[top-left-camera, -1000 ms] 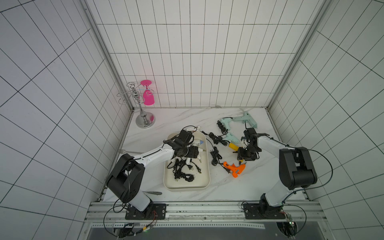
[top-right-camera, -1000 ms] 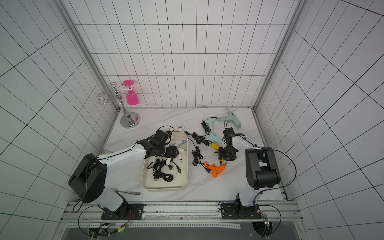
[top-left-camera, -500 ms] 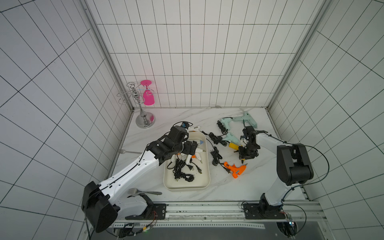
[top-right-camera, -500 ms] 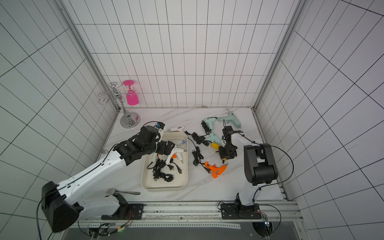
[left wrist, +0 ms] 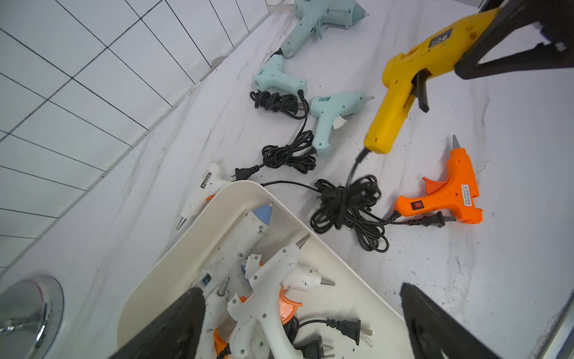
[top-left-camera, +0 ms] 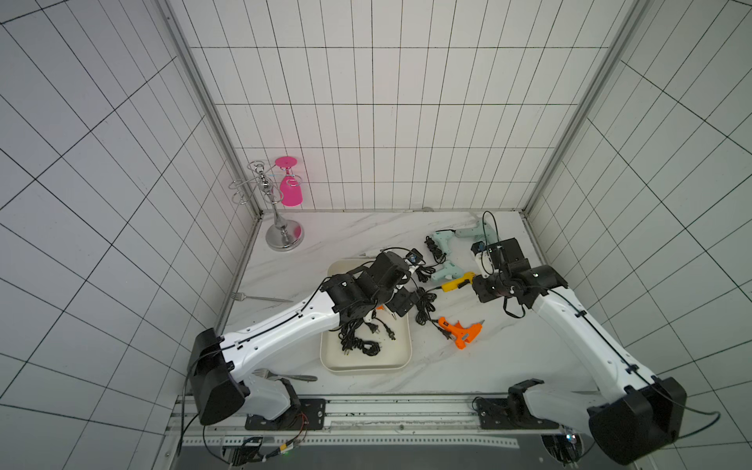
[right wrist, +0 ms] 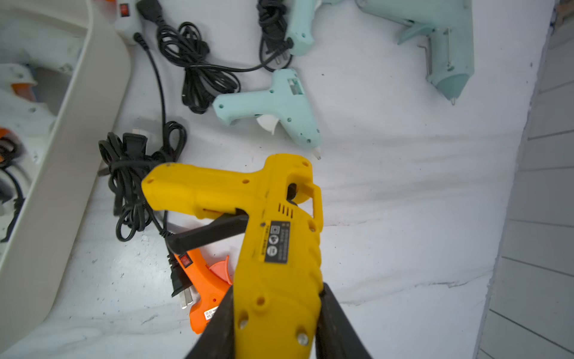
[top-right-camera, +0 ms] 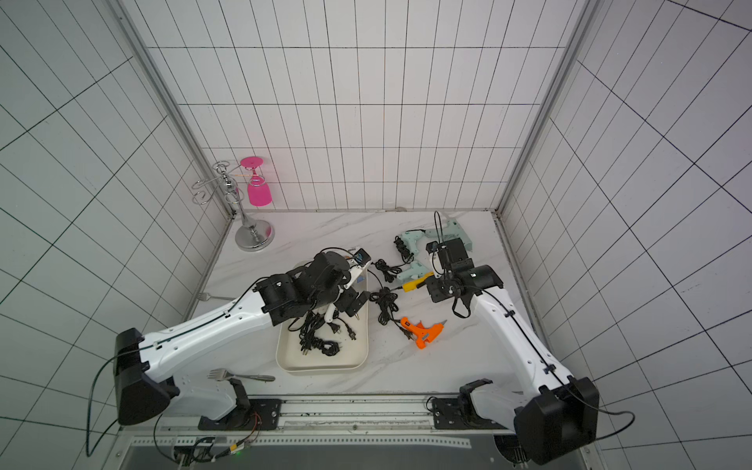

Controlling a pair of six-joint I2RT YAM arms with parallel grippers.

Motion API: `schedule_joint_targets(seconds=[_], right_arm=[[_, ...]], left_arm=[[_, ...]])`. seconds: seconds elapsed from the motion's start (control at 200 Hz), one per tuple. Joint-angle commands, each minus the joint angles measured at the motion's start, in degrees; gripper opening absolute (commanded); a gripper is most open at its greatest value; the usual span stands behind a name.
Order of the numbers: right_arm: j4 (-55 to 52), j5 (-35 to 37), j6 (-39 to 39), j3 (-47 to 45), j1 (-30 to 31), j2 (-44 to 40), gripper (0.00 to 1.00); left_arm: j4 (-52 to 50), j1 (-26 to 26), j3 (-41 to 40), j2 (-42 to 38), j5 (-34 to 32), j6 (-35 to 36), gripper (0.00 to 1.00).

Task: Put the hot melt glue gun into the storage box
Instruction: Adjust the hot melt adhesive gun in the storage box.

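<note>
The right gripper (right wrist: 276, 290) is clamped on the barrel of the chunky yellow plastic hot melt glue gun (right wrist: 273, 217), with one black finger on each side. The gun hangs well above the white marble-patterned tabletop (top-left-camera: 346, 236) (its shadow sits apart from it in the left wrist view). Its handle points toward the cream-white shallow rectangular plastic storage box (top-left-camera: 366, 364), and the gun is still outside the box. Its cord runs down into a tangled black cord bundle (left wrist: 344, 205) on the table between gun and box. The left gripper (left wrist: 301, 289) is spread wide and holds nothing, poised over the box's far end, where several white plastic glue guns with orange triggers (left wrist: 267, 298) lie piled. On the table a small bright orange glue gun (top-left-camera: 464, 331) lies nearer the robot than the yellow one. A small mint-green glue gun (right wrist: 273, 105) lies just beyond it.
</note>
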Motion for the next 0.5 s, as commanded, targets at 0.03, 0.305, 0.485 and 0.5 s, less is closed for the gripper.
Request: schedule_joint_targets(seconds=[0.03, 0.305, 0.485, 0.5], right_arm=[[-2.4, -1.9, -3.9, 1.7, 3.1, -1.9, 0.15], [1.0, -3.8, -3.0, -4.1, 3.6, -0.6, 0.06], [3.8, -7.0, -1.4, -5.5, 3.6, -1.5, 0.03], [4.1, -7.0, -1.6, -5.4, 3.6, -1.9, 0.03]], left_arm=[[0.3, -1.0, 2.7, 1.2, -4.0, 7.3, 0.99], [-0.3, -2.2, 1.5, 4.8, 1.4, 5.2, 0.97], [-0.3, -2.2, 0.0, 5.8, 9.0, 1.9, 0.97], [0.1, -2.0, -0.2, 5.8, 10.0, 1.8, 0.97]])
